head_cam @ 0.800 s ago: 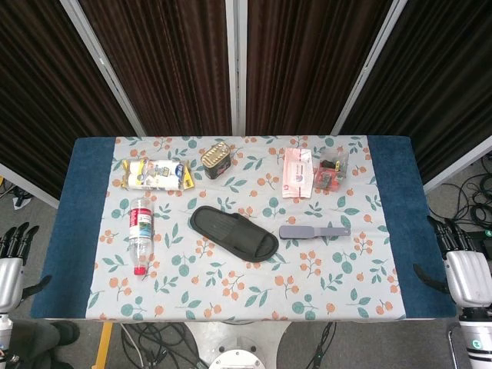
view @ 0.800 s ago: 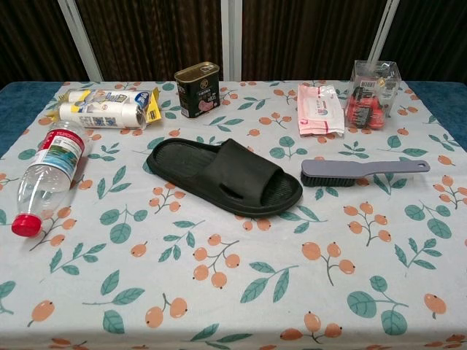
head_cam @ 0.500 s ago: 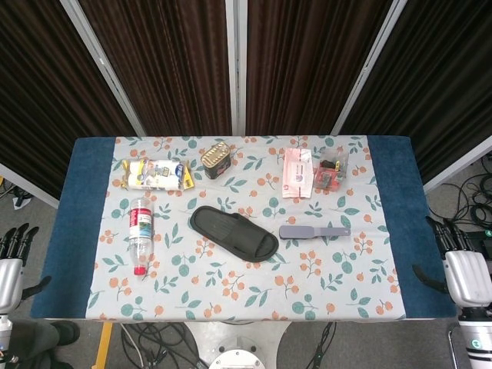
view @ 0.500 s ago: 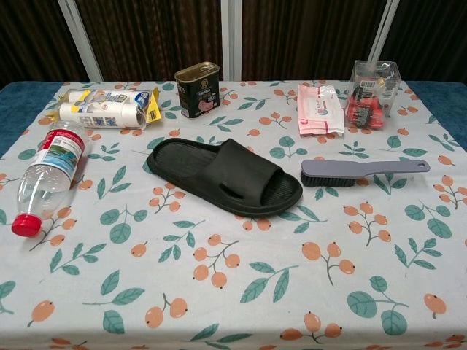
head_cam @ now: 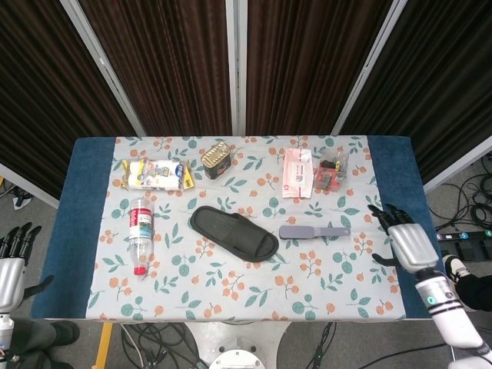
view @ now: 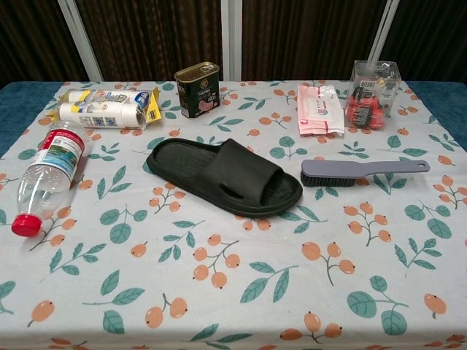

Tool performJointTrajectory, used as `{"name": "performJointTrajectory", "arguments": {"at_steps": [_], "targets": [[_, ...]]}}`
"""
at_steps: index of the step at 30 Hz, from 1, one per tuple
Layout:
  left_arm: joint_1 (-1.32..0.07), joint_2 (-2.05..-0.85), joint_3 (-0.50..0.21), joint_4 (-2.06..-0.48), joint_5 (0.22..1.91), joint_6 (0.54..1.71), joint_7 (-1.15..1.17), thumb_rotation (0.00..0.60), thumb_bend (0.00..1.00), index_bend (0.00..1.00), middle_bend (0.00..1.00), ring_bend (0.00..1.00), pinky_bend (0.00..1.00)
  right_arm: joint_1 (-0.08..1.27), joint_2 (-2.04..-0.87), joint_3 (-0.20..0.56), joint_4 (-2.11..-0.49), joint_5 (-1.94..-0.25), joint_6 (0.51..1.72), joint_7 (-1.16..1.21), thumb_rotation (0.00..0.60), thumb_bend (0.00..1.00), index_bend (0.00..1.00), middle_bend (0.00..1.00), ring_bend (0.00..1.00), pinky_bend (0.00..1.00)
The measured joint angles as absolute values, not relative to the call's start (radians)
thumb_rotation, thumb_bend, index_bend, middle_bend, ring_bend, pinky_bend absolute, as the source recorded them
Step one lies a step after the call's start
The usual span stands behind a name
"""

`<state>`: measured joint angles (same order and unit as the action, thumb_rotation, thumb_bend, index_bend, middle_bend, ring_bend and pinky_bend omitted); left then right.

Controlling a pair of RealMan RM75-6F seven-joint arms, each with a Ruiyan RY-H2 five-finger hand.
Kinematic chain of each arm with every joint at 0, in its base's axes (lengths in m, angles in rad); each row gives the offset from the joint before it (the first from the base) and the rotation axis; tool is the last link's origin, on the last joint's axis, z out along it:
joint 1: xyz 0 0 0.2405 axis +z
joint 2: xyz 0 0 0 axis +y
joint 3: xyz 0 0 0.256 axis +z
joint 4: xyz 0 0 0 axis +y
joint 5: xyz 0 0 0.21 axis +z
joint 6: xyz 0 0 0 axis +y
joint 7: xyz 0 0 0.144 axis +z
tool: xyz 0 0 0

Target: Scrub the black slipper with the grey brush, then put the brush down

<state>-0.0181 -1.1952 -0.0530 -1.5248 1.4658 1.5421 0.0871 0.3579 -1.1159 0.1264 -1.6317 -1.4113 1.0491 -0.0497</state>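
Our right hand (head_cam: 406, 243), open and empty, is nearer the brush (head_cam: 315, 231), whose handle points toward it.

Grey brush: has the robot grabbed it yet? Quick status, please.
Not yet. Right hand open, near table edge; left hand open, off table. Grey brush lies untouched beside black slipper. Path clear.

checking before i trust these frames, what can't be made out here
- Left hand: head view, cut off by the left edge; absent from chest view.
- Right hand: outside the chest view.
- Brush bristles: head view, too small.
- Can label: print too small in both.
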Motion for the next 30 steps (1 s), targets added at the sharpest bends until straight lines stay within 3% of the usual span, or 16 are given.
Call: {"name": "performJointTrajectory", "arguments": {"at_steps": [4,11,14,22,30], "targets": [[-0.023,-1.197,-0.054,-1.517,1.459,1.529,0.079,0.6,0.17,0.16,0.17,0.1,0.17,0.469,-1.225,0.147,-1.528,-1.325,0.899,-0.113,0.6,0.1,0.22,0.27,0.1,0.15],[-0.024,-1.206,-0.054,-1.498,1.448,1.52,0.061,0.6,0.17,0.16,0.17,0.1,0.17,0.592,-1.399,0.159,-1.324,-1.236,0.759,-0.156,0.6,0.15,0.31,0.35,0.18,0.21],[-0.022,-1.21,-0.054,-1.49,1.442,1.518,0.053,0.6,0.17,0.16,0.17,0.1,0.17,0.629,-1.45,0.154,-1.271,-1.219,0.723,-0.165,0.6,0.16,0.34,0.4,0.24,0.27],[-0.021,-1.219,-0.052,-1.475,1.438,1.514,0.045,0.6,0.17,0.16,0.17,0.1,0.17,0.654,-1.488,0.138,-1.225,-1.192,0.683,-0.141,0.6,0.18,0.46,0.5,0.4,0.52],[-0.019,-1.223,-0.052,-1.47,1.435,1.514,0.045,0.6,0.17,0.16,0.17,0.1,0.17,0.664,-1.478,0.126,-1.223,-1.187,0.652,-0.094,0.6,0.18,0.5,0.53,0.43,0.56]]}}
